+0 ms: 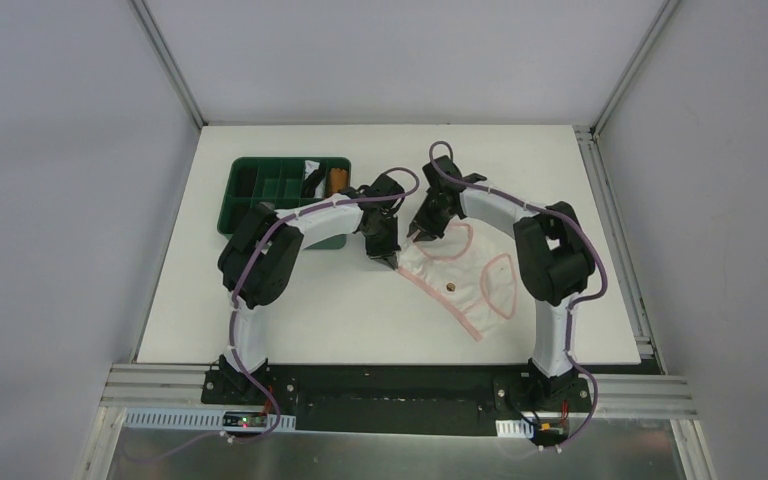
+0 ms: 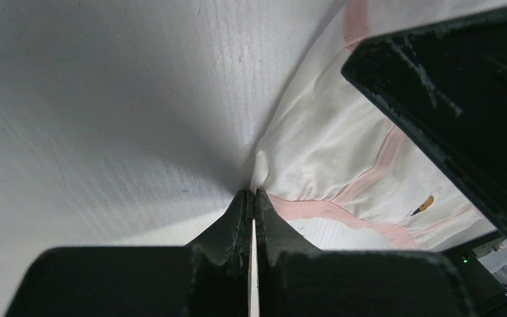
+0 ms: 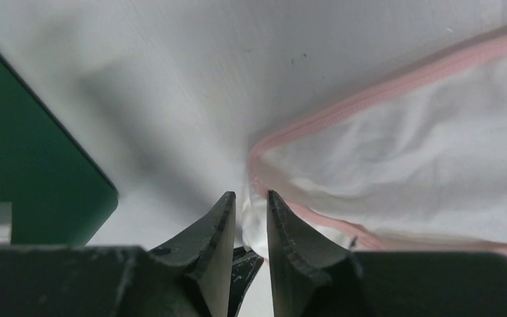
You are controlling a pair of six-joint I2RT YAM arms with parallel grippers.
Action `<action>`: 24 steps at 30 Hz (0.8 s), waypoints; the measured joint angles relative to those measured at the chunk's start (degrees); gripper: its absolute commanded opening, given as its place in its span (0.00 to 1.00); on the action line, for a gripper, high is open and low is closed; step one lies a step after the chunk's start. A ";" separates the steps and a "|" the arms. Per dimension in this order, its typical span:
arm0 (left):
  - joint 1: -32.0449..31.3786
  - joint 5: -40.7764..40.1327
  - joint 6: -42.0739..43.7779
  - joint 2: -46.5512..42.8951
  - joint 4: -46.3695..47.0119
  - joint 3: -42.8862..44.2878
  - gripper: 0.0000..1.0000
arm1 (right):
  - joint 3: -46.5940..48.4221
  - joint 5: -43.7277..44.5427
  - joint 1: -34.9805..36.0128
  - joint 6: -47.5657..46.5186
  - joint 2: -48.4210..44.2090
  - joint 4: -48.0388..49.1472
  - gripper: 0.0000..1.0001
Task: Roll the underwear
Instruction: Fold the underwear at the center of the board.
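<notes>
Flat on the table (image 1: 290,300), right of centre and nearer than the green tray (image 1: 250,205): pale underwear (image 1: 457,283) with pink edging. At its far left corner, left gripper (image 1: 387,258) pressed together on the cloth, fabric bunched at the tips. Just beside it, right gripper (image 1: 421,233) nearly together, at the edged hem but not pinching it. Thin, light and limp by the look of it, so likely to sag and crease once lifted, though unlikely to slip from the pads. Best held by the edging, firmer than the panel. For a tight roll, probably needs both corners kept level and taut while turned over together.
</notes>
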 measured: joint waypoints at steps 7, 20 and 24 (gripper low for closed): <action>0.00 0.87 0.00 -0.33 0.46 -0.61 0.00 | 3.50 1.55 0.33 -0.20 4.22 -1.70 0.29; 0.02 0.90 -0.04 -2.80 1.55 -2.38 0.00 | 9.70 10.14 3.08 -3.30 7.21 -8.44 0.00; 0.02 0.92 -0.02 -3.41 1.90 -2.51 0.00 | 10.36 10.71 3.19 -3.30 7.52 -9.25 0.00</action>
